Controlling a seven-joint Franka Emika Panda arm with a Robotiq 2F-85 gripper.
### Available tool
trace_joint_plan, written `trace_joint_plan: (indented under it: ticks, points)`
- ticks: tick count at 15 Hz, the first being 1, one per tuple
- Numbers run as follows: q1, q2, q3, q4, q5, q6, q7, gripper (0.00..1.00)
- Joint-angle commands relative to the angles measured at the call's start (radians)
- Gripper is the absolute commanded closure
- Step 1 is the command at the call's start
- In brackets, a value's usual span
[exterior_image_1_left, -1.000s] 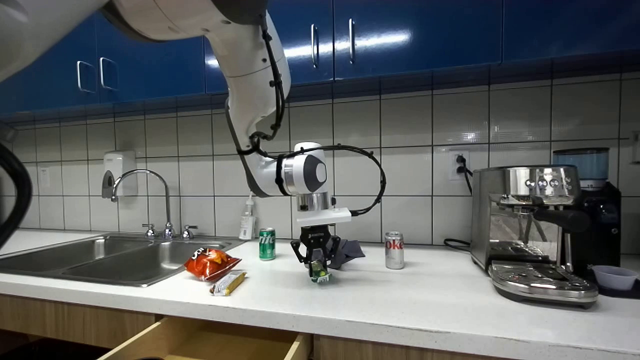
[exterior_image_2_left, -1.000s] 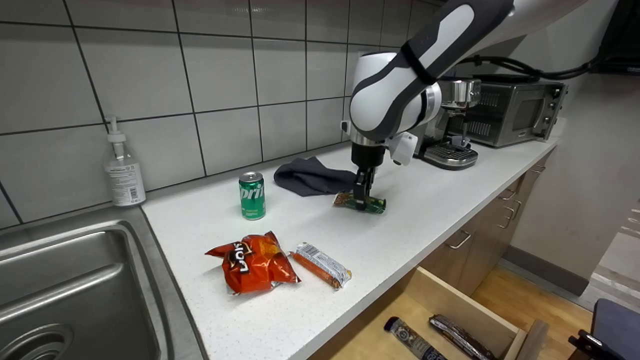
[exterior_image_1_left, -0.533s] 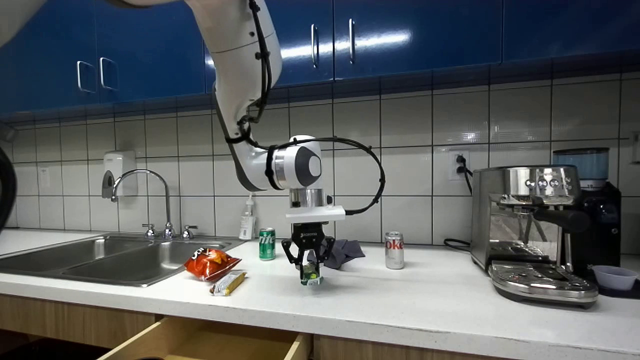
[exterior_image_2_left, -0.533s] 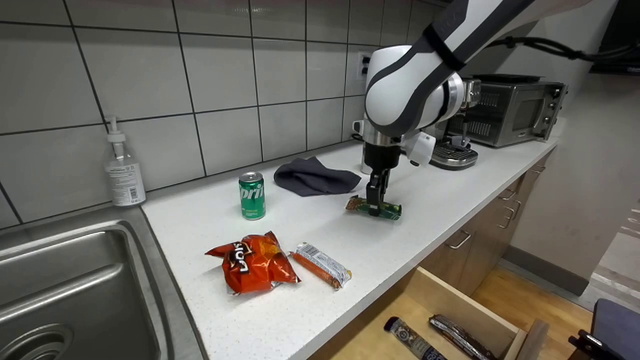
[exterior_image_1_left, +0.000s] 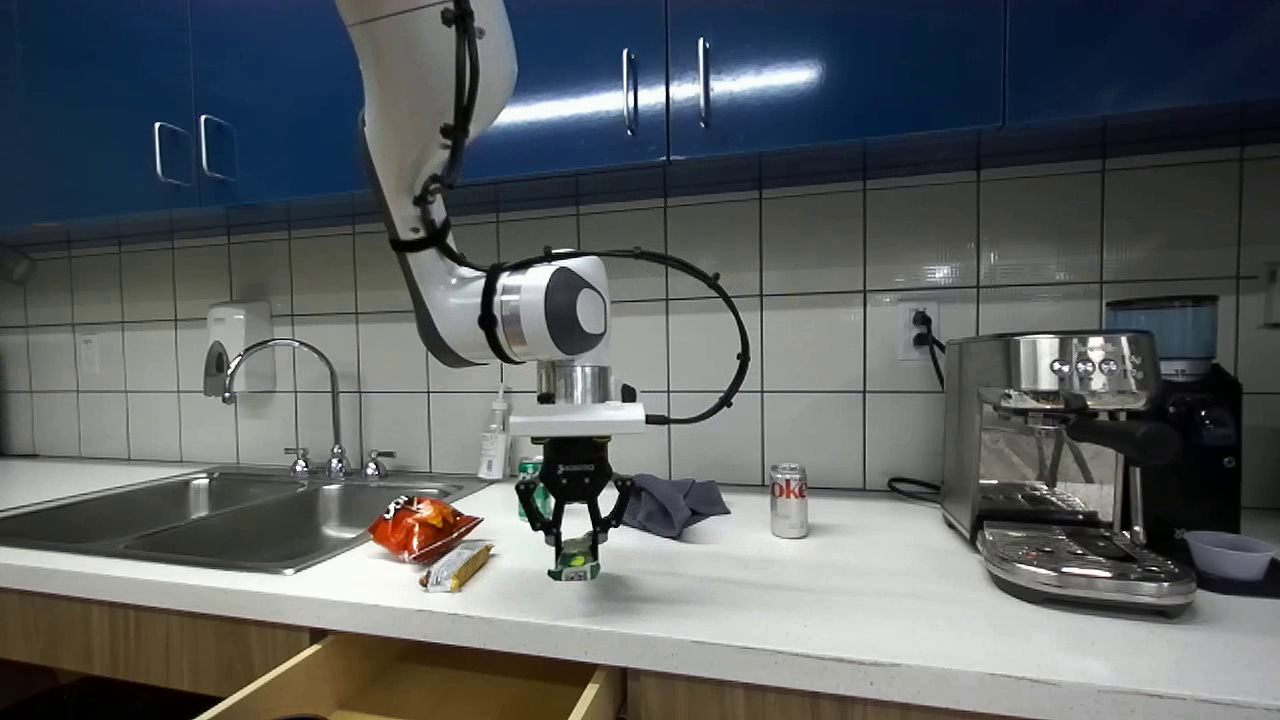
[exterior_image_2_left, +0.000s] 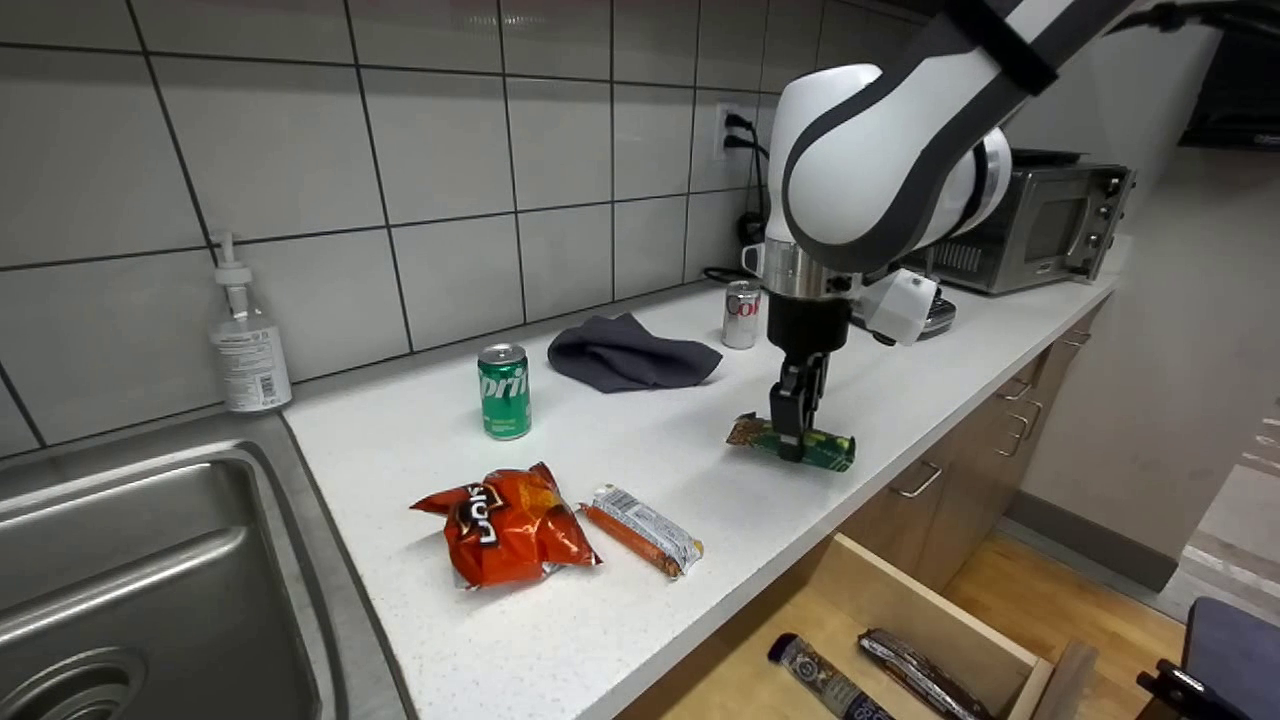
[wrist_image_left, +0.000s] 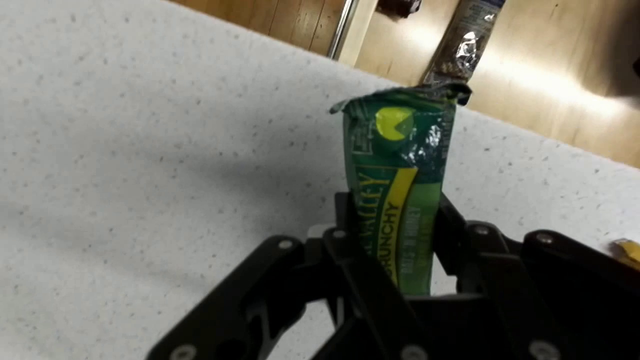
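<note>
My gripper (exterior_image_1_left: 575, 548) is shut on a green granola bar (wrist_image_left: 400, 150), its fingers pressing the wrapper from both sides. In the wrist view the bar's crimped end points away from the gripper and overlaps the counter's front edge. Seen from outside, the green bar (exterior_image_2_left: 828, 450) appears to hang a little above the counter, with a shadow under it. Nearest on the counter are a wrapped snack bar (exterior_image_2_left: 645, 530) and a red chip bag (exterior_image_2_left: 515, 525). A green Sprite can (exterior_image_2_left: 504, 392) stands farther back, partly hidden behind the gripper in an exterior view.
Below the counter edge a wooden drawer (exterior_image_2_left: 940, 610) stands open, with a dark-capped tube (exterior_image_2_left: 830, 680) and a brown wrapped bar (exterior_image_2_left: 920, 672) inside. A dark cloth (exterior_image_2_left: 632, 355), a Diet Coke can (exterior_image_1_left: 788, 500), a sink (exterior_image_1_left: 300, 525) and a coffee machine (exterior_image_1_left: 1060, 470) are around.
With the green bar still gripped, the gripper has travelled toward the counter's front edge and the drawer. The Diet Coke can has come into view behind the arm in an exterior view.
</note>
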Motion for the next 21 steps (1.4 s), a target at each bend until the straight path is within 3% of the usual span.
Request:
trace_joint_plan:
  ticks: [1,8,16,21]
  points:
    - [0.037,-0.120,-0.007,-0.130,-0.002,-0.002,0.089,0.85]
    - [0.103,-0.215,-0.002,-0.302,-0.031,0.011,0.185,0.85]
    - [0.140,-0.222,0.003,-0.419,-0.021,0.050,0.252,0.85]
    - [0.144,-0.185,0.001,-0.473,-0.017,0.178,0.280,0.85]
